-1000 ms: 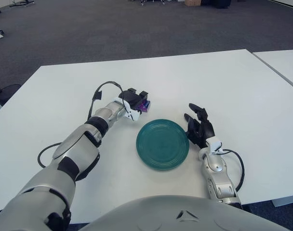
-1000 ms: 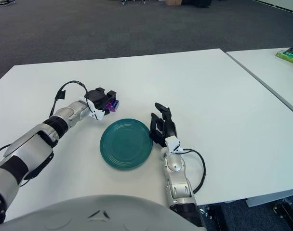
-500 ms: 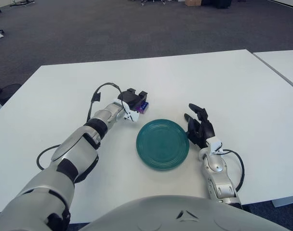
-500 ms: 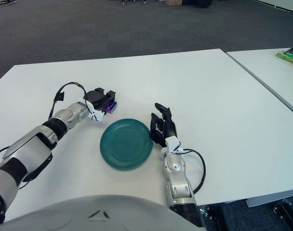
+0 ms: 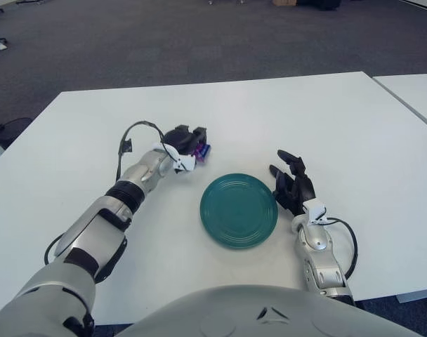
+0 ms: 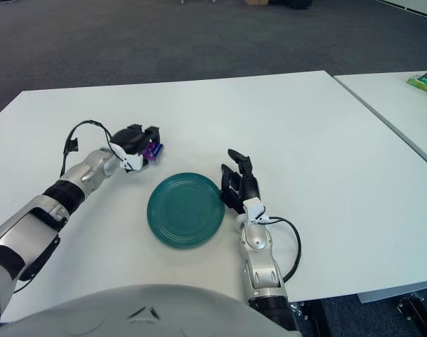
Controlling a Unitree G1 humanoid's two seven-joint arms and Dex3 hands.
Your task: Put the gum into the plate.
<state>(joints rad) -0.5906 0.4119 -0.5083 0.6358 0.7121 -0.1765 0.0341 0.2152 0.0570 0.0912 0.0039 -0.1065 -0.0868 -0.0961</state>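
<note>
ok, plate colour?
Teal green, with faint concentric rings. The plate shows best in the left eye view.

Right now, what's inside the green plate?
Nothing; the green plate shows only bare ridges. The purple gum sits in the left hand, mostly covered by its fingers.

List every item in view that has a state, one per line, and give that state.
Left hand: beyond the plate's left side, fingers closed around the gum.
Gum: purple pack, gripped in the left hand, not in the plate.
Plate: green, flat on the table, nothing in it.
Right hand: beside the plate's right edge, fingers relaxed, holding nothing.
Table: white, carries the plate.
</note>
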